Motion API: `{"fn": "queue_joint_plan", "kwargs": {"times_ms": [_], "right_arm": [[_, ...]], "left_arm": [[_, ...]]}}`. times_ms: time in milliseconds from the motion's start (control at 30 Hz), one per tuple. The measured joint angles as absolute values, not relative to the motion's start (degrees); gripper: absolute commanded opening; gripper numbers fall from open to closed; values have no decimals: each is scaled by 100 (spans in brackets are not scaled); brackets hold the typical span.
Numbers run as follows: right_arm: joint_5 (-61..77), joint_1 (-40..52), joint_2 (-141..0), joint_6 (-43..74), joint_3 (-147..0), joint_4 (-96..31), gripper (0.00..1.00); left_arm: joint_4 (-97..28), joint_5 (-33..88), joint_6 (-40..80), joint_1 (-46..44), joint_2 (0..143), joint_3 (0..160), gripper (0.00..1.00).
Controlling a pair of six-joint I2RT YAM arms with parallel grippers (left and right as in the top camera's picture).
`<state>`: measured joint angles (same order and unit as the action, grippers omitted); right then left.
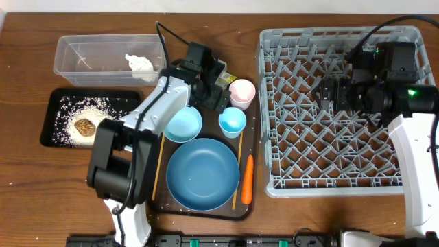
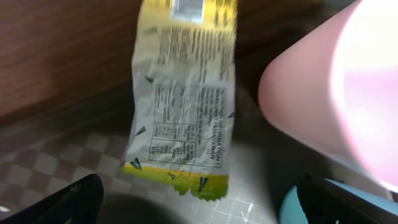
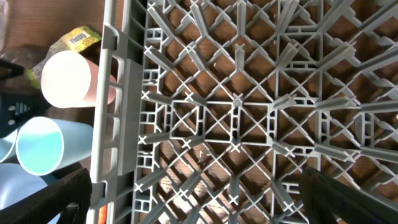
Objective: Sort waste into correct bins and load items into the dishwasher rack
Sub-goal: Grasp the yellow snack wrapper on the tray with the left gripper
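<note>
The yellow-green wrapper [image 2: 180, 106] lies across the far rim of the brown serving tray [image 1: 243, 206], just ahead of my left gripper [image 2: 205, 210], which is open and hovers over the wrapper's near edge. Beside it stand the pale pink cup [image 2: 329, 93] and the light-blue cup [image 1: 232, 121]. On the same tray are the blue plate [image 1: 202, 171], the small bowl [image 1: 183, 123], the carrot [image 1: 248, 180] and two chopsticks [image 1: 160, 161]. My right gripper [image 3: 205, 199] is open and empty above the grey rack [image 1: 336, 110]. Tissue [image 1: 139, 63] sits in the clear tub [image 1: 82, 51]. Rice and a brown lump [image 1: 84, 126] lie in the black tray [image 1: 55, 103].
The rack's raised left wall [image 3: 109, 112] stands between my right gripper and the two cups. The clear tub and the black tray sit left of the serving tray. Stray rice grains dot the wooden table [image 1: 27, 41].
</note>
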<state>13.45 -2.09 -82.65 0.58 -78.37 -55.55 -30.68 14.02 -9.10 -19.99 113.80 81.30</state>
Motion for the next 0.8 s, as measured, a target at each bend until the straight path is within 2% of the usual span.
{"fn": "queue_joint_plan", "kwargs": {"times_ms": [133, 367, 433, 500, 800], "right_arm": [[1347, -209, -8265, 58, -7837, -5553, 99], [1345, -209, -8265, 58, -7837, -5542, 99], [1345, -209, -8267, 58, -7837, -5542, 99], [1345, -209, -8265, 58, -7837, -5542, 99], [1345, -209, -8267, 58, -7837, -5548, 99]], "left_arm": [[-3063, 1404, -919, -1997, 11461, 8114, 85], [-2995, 1424, -921, -1999, 11463, 8112, 46], [-2978, 1426, -939, -1999, 11463, 8112, 39], [-2974, 1431, -945, -1999, 11463, 8112, 36], [-2877, 1431, -950, -1999, 11563, 8112, 36]]}}
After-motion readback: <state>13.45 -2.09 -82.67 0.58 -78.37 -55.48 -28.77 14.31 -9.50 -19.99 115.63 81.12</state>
